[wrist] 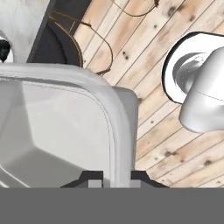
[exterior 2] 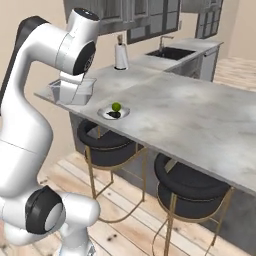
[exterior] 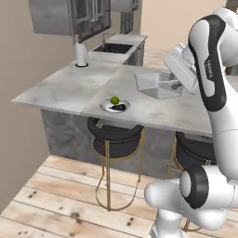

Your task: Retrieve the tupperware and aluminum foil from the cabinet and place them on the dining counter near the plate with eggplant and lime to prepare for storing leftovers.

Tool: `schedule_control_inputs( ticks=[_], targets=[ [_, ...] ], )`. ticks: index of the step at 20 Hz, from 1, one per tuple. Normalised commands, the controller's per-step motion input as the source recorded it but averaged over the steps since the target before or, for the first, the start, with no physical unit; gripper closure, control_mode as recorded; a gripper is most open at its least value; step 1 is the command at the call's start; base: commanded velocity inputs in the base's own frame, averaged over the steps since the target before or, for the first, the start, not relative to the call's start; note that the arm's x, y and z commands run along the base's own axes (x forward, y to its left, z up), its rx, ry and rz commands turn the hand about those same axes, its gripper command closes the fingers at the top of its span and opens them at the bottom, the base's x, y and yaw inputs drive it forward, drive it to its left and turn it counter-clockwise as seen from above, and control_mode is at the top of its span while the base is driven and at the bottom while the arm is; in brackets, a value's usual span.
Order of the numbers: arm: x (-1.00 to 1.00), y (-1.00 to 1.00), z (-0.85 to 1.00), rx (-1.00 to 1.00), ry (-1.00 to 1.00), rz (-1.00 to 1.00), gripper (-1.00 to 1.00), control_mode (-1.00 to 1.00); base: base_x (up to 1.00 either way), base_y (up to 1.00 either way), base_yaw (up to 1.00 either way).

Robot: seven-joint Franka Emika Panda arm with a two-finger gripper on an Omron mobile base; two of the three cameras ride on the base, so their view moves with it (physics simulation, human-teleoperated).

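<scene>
Tupperware (exterior: 158,85) empty, claw (wrist: 113,178) clenched on its rim, over the floor, short of the worktop (exterior: 69,88). Plate (exterior: 115,106) on the worktop holds lime (exterior: 114,99) and eggplant (exterior: 120,107). Stools (exterior 2: 107,145) below, plank floor (exterior: 56,190).

Translucent smooth plastic tupperware (exterior: 157,85), matt marbled stone dining counter (exterior: 69,86), rough pale wooden floor (exterior: 60,200)
</scene>
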Motion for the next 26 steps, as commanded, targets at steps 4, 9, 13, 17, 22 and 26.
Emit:
schedule_control_inputs(
  ticks=[4,9,13,17,22,26],
  targets=[
    [0.0,0.0,0.0,0.0,0.0,0.0,1.0,1.0,1.0,0.77,-0.33],
    [0.0,0.0,0.0,0.0,0.0,0.0,1.0,1.0,1.0,0.64,-0.33],
    [0.0,0.0,0.0,0.0,0.0,0.0,1.0,1.0,0.93,0.48,-0.34],
    [0.0,0.0,0.0,0.0,0.0,0.0,1.0,1.0,0.79,0.24,-0.38],
    [0.3,0.23,-0.1,-0.01,0.0,-0.23,1.0,-1.0,0.13,0.04,-0.08],
    [0.38,0.45,-0.44,-0.02,0.0,-0.18,1.0,-1.0,0.0,0.0,0.0]
  ],
)
